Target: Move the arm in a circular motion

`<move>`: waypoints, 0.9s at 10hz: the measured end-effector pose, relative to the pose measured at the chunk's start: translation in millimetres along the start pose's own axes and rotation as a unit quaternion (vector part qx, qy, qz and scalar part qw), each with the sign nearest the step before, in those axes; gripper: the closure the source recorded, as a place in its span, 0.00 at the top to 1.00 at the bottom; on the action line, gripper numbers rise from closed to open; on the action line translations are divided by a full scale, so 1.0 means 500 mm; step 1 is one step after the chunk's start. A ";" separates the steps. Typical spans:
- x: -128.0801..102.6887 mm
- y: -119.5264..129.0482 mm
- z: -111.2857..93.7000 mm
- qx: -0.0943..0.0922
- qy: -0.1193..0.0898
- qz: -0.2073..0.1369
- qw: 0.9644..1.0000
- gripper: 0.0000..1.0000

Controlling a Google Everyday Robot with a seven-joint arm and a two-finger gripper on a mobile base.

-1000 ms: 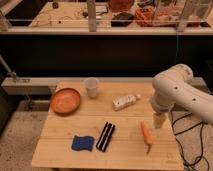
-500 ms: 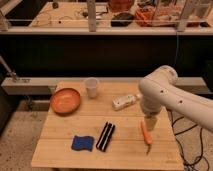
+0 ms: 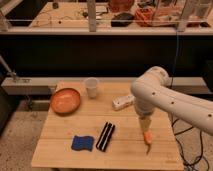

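The arm [image 3: 165, 97], at the right of the frame, has swung left. Its gripper [image 3: 144, 121] now hangs high above the carrot [image 3: 148, 139]. I cannot tell if it is open or closed. The circle looks partway done.

Smooth cream arm [image 3: 170, 102]; matt beige gripper [image 3: 144, 123] over pale wooden table [image 3: 60, 131]

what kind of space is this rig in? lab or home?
Likely a robotics lab: a cluttered workbench with wiring behind, loose cables on the floor, and a small wooden table of test props like the orange bowl. The arm holds its gripper well above the table.
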 end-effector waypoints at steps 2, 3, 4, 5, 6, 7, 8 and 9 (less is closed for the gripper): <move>-0.025 -0.010 -0.002 0.002 0.003 -0.010 1.000 0.80; -0.026 -0.011 -0.002 0.002 0.005 -0.015 1.000 0.80; -0.028 -0.013 0.000 0.001 0.006 -0.019 1.000 0.80; -0.042 -0.020 0.001 0.002 0.006 -0.023 1.000 0.80; -0.064 -0.030 0.001 0.003 0.005 -0.027 1.000 0.80; -0.086 -0.039 0.002 0.004 0.006 -0.033 0.999 0.80; -0.108 -0.049 0.002 0.005 0.006 -0.041 0.999 0.80; -0.112 -0.051 0.003 0.005 0.006 -0.043 0.999 0.80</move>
